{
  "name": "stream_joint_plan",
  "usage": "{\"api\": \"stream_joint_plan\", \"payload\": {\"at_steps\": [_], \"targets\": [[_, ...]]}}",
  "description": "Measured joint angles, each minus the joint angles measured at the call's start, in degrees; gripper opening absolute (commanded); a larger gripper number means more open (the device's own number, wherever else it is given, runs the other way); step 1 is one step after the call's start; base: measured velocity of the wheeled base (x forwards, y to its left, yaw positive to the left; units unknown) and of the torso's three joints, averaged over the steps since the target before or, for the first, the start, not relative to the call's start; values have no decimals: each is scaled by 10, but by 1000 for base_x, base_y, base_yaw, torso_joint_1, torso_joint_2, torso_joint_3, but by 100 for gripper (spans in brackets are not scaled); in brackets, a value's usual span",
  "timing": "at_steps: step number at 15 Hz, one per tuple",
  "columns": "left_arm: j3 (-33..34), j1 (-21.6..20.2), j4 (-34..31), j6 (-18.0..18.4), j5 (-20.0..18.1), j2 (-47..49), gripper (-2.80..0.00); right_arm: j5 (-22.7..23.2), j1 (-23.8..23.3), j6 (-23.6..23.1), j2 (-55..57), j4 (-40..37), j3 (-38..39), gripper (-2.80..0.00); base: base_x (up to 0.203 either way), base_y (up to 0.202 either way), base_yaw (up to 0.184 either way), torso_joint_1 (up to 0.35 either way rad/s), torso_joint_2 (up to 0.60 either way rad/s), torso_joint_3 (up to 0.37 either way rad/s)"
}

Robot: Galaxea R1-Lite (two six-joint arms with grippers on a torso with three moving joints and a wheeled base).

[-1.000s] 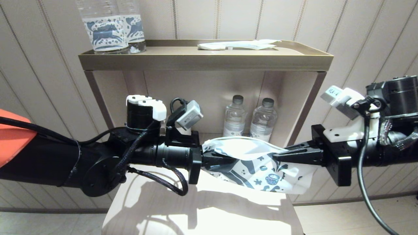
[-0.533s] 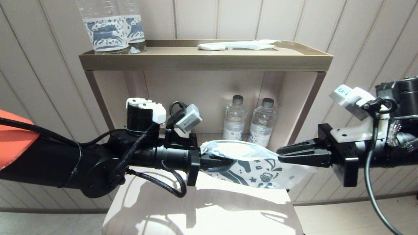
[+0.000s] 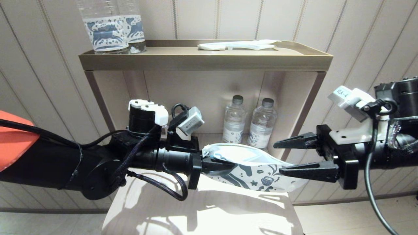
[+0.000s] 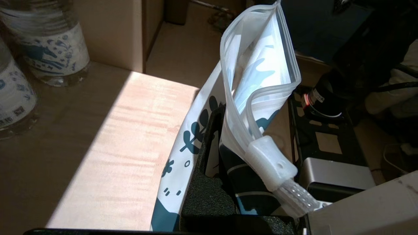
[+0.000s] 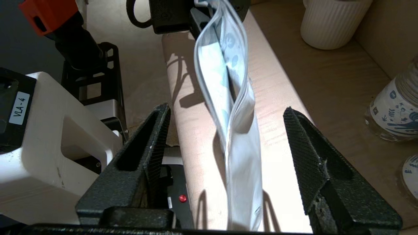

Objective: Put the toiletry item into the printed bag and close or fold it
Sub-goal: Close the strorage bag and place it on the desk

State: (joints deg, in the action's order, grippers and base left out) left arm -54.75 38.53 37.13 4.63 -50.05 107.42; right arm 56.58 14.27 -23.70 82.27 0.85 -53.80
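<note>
Since a second before, the right gripper [image 3: 287,156] had let go of the printed bag [image 3: 251,169] and its two black fingers had spread wide apart, one above the bag's right end and one in front of it. That end had dropped lower than before.

At that moment the left gripper [image 3: 214,163] was clenched on the left end of the printed bag and held it up above the pale wooden table [image 3: 202,212]. The bag stretched level from left to right between the two grippers. In the left wrist view the bag's clear zip top [image 4: 261,81] gaped a little, and its slider [image 4: 271,163] sat near the gripper. In the right wrist view the bag [image 5: 235,130] hung between the open fingers [image 5: 313,160] and did not touch them.

The toothbrush could not be seen in any view, so I cannot tell if it was inside the bag.

Behind the arms stood a shelf [image 3: 205,62]. Two big clear bottles with blue horse labels [image 3: 111,29] stood on its top at the far left, and a white wrapped packet [image 3: 238,45] lay on top to the right. Two small water bottles [image 3: 249,119] stood in the space under it.
</note>
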Motion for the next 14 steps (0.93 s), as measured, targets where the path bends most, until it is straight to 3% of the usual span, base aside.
{"api": "stream_joint_plan", "payload": {"at_steps": [4, 10, 14], "targets": [[-11, 27, -27, -3, 40, 7, -280, -9, 50, 2, 7, 0, -5, 0, 0, 0, 0, 0, 0, 0], [-21, 32, -41, -15, 44, 1, -280, -67, 121, 51, 48, -5, -91, 0, 0, 0, 0, 0, 0, 0], [-28, 32, -41, -33, 44, -1, -280, -74, 150, 59, 87, -5, -138, 0, 0, 0, 0, 0, 0, 0]]}}
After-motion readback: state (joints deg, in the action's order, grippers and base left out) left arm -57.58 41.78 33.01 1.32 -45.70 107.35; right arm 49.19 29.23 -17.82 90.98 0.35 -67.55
